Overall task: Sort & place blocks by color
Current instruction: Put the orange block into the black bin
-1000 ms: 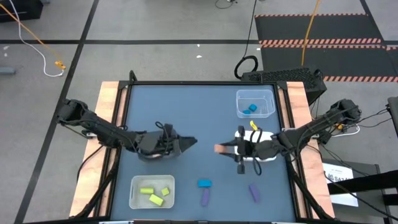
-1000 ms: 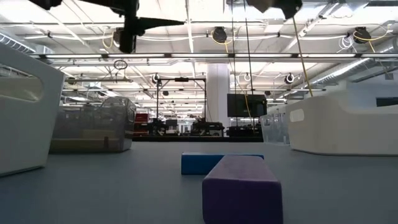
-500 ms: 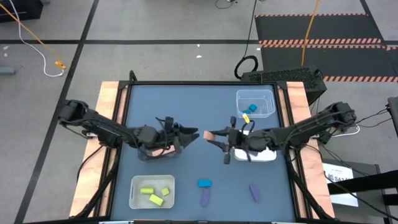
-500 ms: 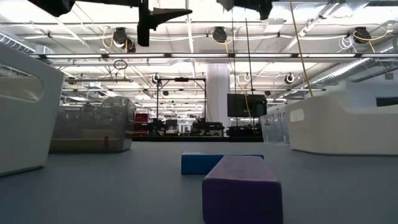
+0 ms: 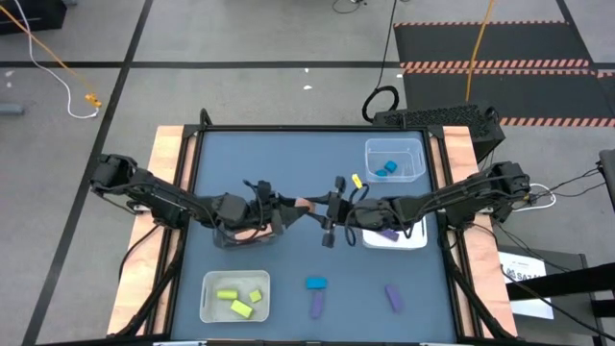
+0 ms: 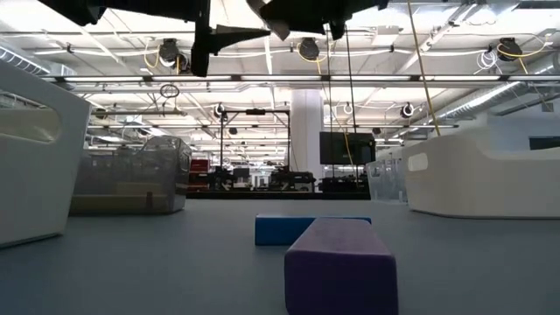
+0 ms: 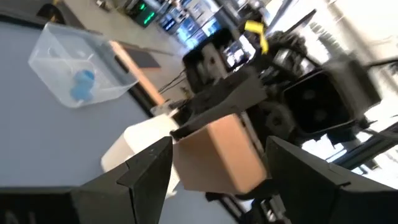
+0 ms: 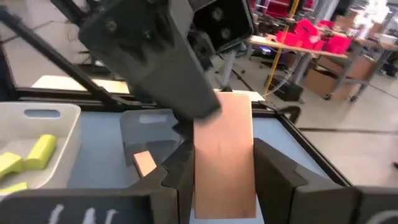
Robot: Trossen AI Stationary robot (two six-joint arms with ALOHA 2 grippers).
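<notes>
A salmon-tan block point(image 5: 303, 205) hangs in the air above the table's middle, between the two grippers. My right gripper point(image 5: 317, 209) reaches in from the right and is shut on it. My left gripper point(image 5: 290, 206) faces it from the left, open. In the left wrist view its fingers point(image 7: 149, 168) stand on either side of the block's free end point(image 7: 217, 155). A blue block point(image 5: 316, 284) and two purple blocks point(image 5: 317, 305) point(image 5: 393, 296) lie flat on the table near its near edge. My right gripper pinches the salmon-tan block between its two fingers point(image 8: 273, 168), on the long sides at the end toward the table's right point(image 8: 224, 180). The fingers come level from the right, along the block. The block is lifted clear and points toward the left gripper. My left gripper: whether its fingers touch the block, I cannot tell.
A dark bin point(image 5: 231, 237) under the left gripper holds a tan piece point(image 8: 144, 163). A white bin point(image 5: 207, 298) near left holds yellow-green blocks. A clear bin point(image 5: 415, 154) far right holds blue blocks. A white tray point(image 5: 408, 240) at right holds a purple block point(image 5: 387, 234).
My right gripper has carried the salmon-tan block level toward the table's left, away from the white tray, until the block's free end came between the left gripper's open fingers. The tray and its purple block now show. The left gripper has stayed about where it was.
</notes>
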